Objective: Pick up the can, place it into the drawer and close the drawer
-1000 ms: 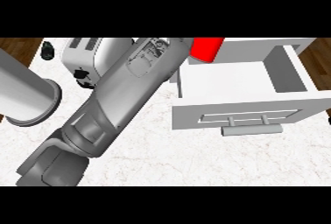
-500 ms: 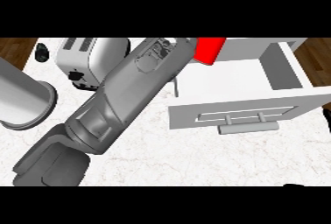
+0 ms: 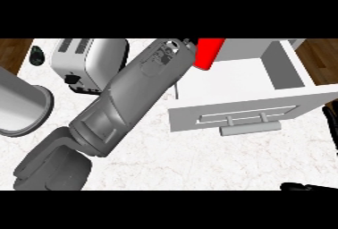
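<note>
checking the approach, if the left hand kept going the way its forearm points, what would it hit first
Most likely the red can, right at the wrist's tip; the left hand is mostly hidden, so contact is unclear.

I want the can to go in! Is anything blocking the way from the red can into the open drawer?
Nothing visible does. The red can sits at the left arm's far end, right at the open drawer's left back corner. The drawer looks bare inside. The hand itself is hidden behind the forearm, so how it holds the can cannot be seen.
</note>
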`<state>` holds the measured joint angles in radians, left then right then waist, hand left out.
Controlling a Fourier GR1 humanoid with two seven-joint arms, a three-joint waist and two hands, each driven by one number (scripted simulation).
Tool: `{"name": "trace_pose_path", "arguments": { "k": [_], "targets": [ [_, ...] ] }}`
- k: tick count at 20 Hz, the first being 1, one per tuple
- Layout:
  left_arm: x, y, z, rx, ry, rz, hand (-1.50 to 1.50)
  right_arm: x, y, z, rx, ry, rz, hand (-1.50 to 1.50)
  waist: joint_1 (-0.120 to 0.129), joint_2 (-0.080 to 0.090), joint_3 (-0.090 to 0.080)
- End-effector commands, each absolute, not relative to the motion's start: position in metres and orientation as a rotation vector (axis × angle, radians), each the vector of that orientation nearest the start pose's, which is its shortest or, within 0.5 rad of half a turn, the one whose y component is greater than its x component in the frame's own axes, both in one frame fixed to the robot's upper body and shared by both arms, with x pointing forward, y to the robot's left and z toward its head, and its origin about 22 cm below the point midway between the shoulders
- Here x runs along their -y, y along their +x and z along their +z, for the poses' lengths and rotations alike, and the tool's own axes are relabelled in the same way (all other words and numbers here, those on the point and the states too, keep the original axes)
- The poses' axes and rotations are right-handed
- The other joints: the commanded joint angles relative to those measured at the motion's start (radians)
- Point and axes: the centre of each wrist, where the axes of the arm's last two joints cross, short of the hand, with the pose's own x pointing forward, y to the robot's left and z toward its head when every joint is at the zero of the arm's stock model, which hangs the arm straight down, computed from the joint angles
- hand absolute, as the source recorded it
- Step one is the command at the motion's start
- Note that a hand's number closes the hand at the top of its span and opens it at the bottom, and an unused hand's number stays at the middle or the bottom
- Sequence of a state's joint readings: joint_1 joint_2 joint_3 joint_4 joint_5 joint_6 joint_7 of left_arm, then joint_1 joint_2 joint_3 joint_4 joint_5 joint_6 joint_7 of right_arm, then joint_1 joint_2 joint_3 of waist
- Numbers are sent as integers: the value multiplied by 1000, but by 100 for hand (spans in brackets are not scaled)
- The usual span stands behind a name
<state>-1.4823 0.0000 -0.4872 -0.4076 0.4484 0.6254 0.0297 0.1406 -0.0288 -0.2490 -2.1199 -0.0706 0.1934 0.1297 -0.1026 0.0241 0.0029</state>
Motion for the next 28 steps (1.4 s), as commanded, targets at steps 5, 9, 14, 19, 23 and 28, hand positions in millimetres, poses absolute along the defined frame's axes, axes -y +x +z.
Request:
{"name": "trace_pose_path", "arguments": {
  "k": [5, 9, 14, 19, 23, 28],
  "targets": [
    [10, 430, 182, 1803, 276, -311, 150, 294, 186, 116, 1890, -159, 36, -150, -23, 7, 0],
    [5, 429, 165, 1758, 308, -293, -150, 291, 186, 111, 1871, -129, 35, -150, -27, 7, 0],
    [9, 429, 173, 1763, 342, -224, -150, 288, 182, 119, 1901, -114, 58, -150, -40, 8, 0],
    [4, 429, 159, 1774, 362, -199, -150, 290, 188, 119, 1889, -138, 53, -150, -30, 10, 0],
    [0, 429, 153, 1774, 349, -173, -150, 285, 180, 118, 1919, -152, 87, -150, -33, 10, -1],
    [5, 428, 163, 1767, 294, -117, -150, 291, 178, 137, 1998, -334, 237, -150, -21, 6, -1]
  ]
}}
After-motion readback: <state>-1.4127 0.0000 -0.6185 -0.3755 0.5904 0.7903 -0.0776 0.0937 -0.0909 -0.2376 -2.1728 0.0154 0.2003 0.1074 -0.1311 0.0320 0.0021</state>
